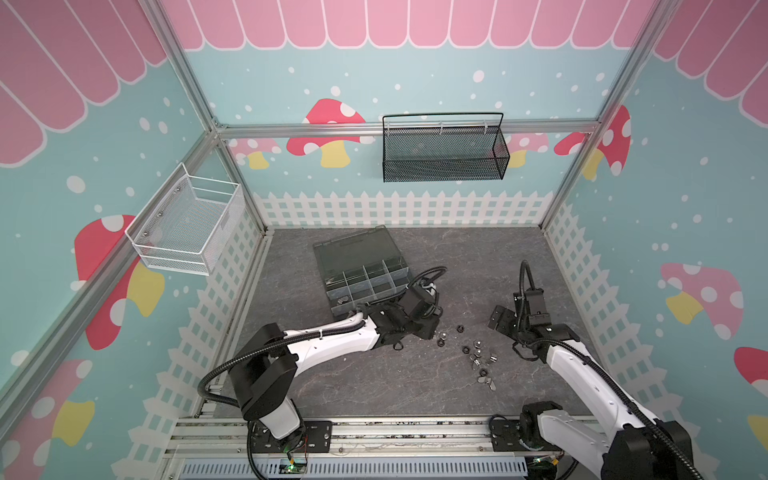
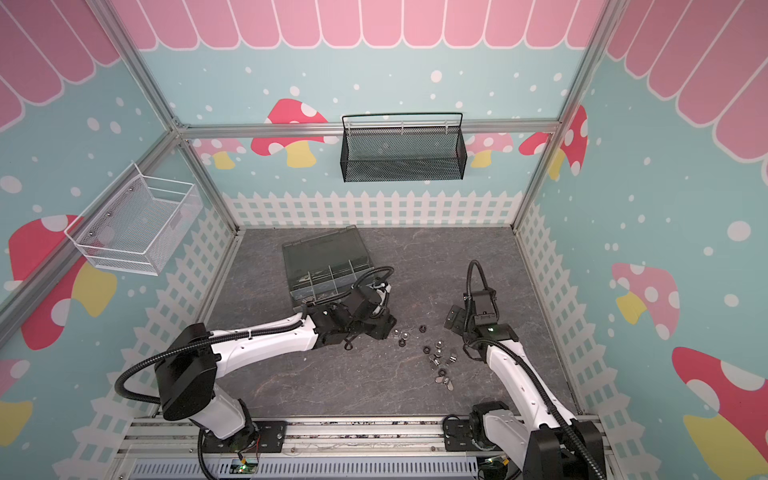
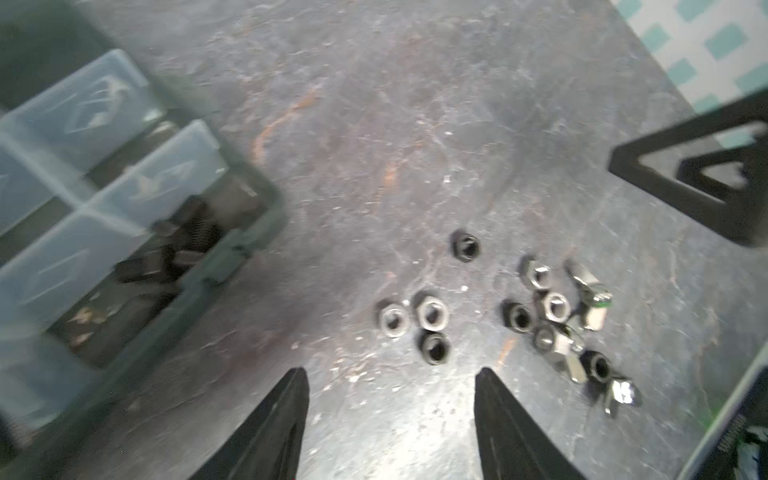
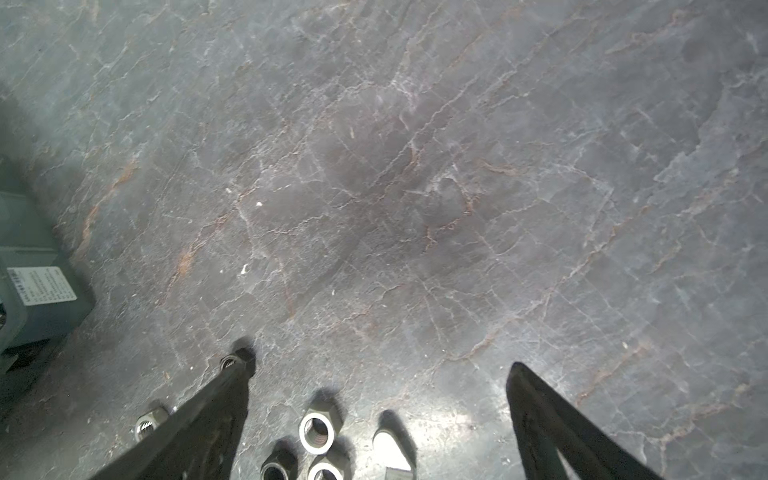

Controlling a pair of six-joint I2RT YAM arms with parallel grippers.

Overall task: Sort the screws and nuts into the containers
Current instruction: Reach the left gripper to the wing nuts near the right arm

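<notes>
Nuts (image 1: 478, 354), small hex ones in shiny silver and matt black with a few silver wing nuts (image 1: 488, 383) among them, lie loose on the dark grey stone-patterned table (image 1: 374, 382), right of the middle and between the two arms.

The left gripper (image 3: 390, 374), black with tapered fingers, hangs just left of them. Its fingers are partly spread, with nothing between them. In the left wrist view a trio of nuts (image 3: 432, 311), two silver and one black, sits on the table just ahead of the fingertips. A lone black nut (image 3: 465, 246) lies further on, and the thicker heap (image 3: 555, 305) is off toward the right arm.

The right gripper (image 4: 379, 365) hovers just to the far right of the heap, fingers spread wide and holding nothing. In its wrist view a silver nut (image 4: 316, 430) shows on the table between the two fingers, back from their tips.

The smoky dark-grey translucent plastic organizer box (image 1: 353, 249) stands to the far left of the nuts, lid open, its compartments (image 1: 376, 284) split by clear dividers. Its near right corner is just beside the left gripper. Short black screws (image 3: 183, 245) lie in that corner compartment, though they look blurred.
</notes>
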